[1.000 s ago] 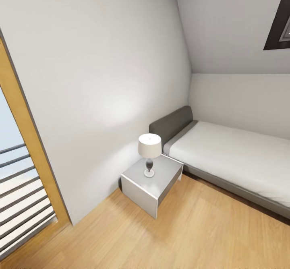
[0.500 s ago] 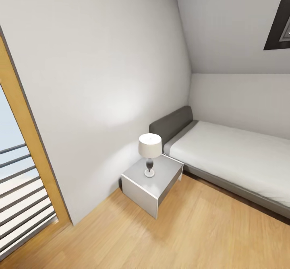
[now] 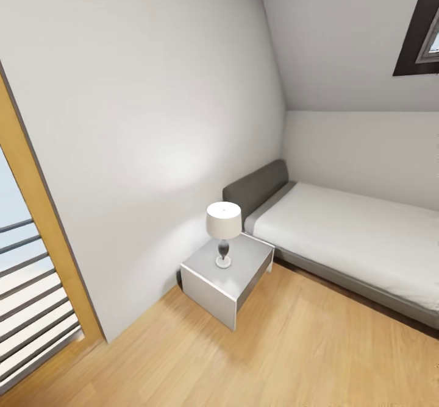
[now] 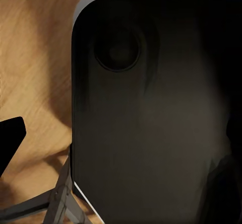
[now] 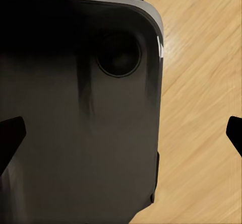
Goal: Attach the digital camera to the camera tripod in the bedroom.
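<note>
I had the bedroom in front of me through the head camera, and I took the bed as my landmark. It lay along the far wall under the sloped ceiling, a white mattress on a grey frame with a dark grey headboard at its end nearest the corner. Just beside that end stood a pale grey nightstand, and on top of it a small lamp with a white shade. A dark-framed window sat in the slope above the bed. Well away from the bed, past the long blank wall, a wooden door frame edged a glass panel with grey bars.

In the left wrist camera, one dark fingertip of the left gripper showed over wood floor, beside a big dark rounded panel; thin grey metal struts crossed below it. In the right wrist camera, both dark fingertips of the right gripper stood wide apart with nothing between them. For the left I could not tell how wide it was.
</note>
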